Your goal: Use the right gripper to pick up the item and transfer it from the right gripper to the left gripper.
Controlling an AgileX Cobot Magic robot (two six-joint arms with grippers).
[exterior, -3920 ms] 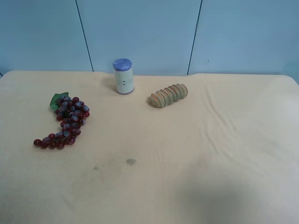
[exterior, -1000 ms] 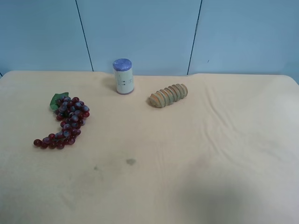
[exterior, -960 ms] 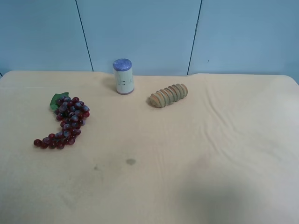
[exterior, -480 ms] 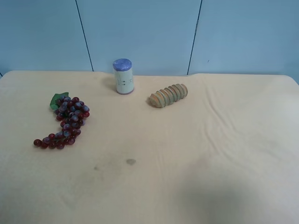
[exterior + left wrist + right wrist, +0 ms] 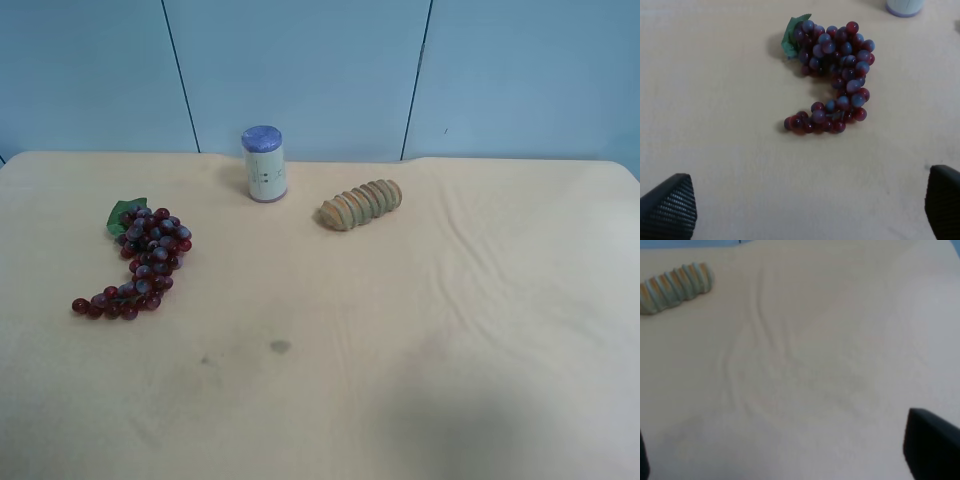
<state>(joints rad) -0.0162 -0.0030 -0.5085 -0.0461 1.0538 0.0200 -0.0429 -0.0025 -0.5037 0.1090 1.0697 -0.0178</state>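
Observation:
The item, a bunch of dark red and purple grapes [image 5: 146, 258] with one green leaf, lies flat on the tan table [image 5: 420, 340] at the exterior high view's left. No arm shows in that view. In the left wrist view the grapes [image 5: 837, 70] lie ahead of my left gripper [image 5: 806, 202], whose two fingertips [image 5: 669, 206] stand far apart with only bare table between them. My right gripper [image 5: 785, 450] is open too, with one dark fingertip [image 5: 930, 445] showing over wrinkled cloth. The grapes do not appear in the right wrist view.
A white cylinder with a blue cap [image 5: 264, 164] stands upright at the back of the table. A ridged tan bread-like roll [image 5: 361, 204] lies to its right and shows in the right wrist view as well [image 5: 675, 286]. A blue panelled wall closes the back.

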